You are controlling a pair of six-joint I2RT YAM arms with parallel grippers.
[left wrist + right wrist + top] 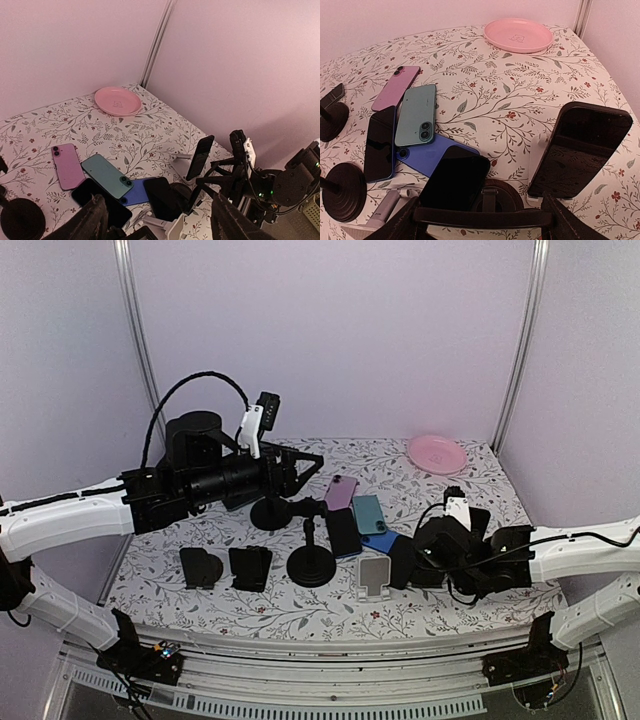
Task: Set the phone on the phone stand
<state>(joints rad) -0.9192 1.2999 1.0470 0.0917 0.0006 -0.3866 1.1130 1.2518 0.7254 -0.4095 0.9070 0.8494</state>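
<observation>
My right gripper (pixel 408 562) (pixel 482 225) is low over the table, shut on a black phone (pixel 482 218) that shows edge-on as a thin bar between its fingers. Just ahead of it is a round black phone stand (pixel 506 192). Another black phone (pixel 455 182) lies partly over the stand and over a blue phone (pixel 422 155). A dark phone (pixel 582 150) stands on a white stand (pixel 538 155) to the right. My left gripper (pixel 305 462) (pixel 160 222) is open and empty, raised above the table's left middle.
Pink (pixel 341 491), teal (pixel 369 512) and black (pixel 344 532) phones lie flat mid-table. Round black stands (pixel 311 565) (pixel 270 510), an empty white stand (pixel 375 578) and two black wedge stands (pixel 200 567) (pixel 250 568) sit nearby. A pink plate (pixel 437 452) is at the back right.
</observation>
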